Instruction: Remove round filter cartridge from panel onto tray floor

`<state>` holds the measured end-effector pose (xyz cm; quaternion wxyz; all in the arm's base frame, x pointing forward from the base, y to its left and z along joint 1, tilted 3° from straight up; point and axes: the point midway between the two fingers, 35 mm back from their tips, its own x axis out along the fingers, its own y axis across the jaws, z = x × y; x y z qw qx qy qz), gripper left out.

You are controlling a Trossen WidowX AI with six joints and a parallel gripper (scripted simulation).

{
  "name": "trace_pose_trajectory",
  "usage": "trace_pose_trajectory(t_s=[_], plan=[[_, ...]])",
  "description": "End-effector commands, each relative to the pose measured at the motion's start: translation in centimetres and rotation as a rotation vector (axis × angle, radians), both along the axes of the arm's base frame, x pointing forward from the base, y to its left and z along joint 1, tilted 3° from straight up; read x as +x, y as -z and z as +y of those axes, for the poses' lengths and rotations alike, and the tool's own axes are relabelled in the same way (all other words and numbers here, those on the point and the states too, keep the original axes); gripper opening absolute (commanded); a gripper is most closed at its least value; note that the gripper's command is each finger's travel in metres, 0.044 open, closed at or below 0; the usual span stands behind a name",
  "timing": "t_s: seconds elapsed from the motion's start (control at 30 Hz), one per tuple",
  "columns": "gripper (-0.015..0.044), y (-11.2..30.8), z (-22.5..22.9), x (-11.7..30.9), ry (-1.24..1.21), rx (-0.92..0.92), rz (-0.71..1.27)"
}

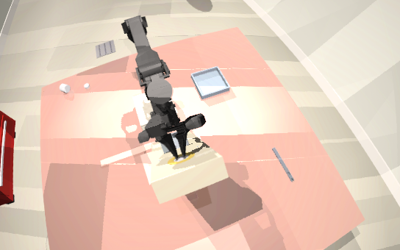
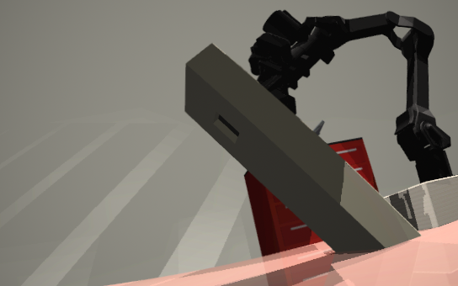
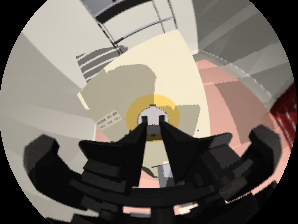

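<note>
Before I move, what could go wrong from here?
The jaws' fingertips sit at the two dark slots on the cartridge; if they aren't seated deeply, they could slip out on a pull. The panel leans steeply, so pulling off its axis might jam the cartridge.
</note>
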<state>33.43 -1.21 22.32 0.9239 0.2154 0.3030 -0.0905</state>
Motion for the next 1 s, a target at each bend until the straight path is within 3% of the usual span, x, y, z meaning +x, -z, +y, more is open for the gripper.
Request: trace_pose_trajectory(t_s=[0.0, 0.97], plan=[[0.0093, 0.24, 0.00, -0.07, -0.002, -0.003, 0.005], [0.0093, 0.72, -0.03, 0.81, -0.002, -0.003, 0.004]])
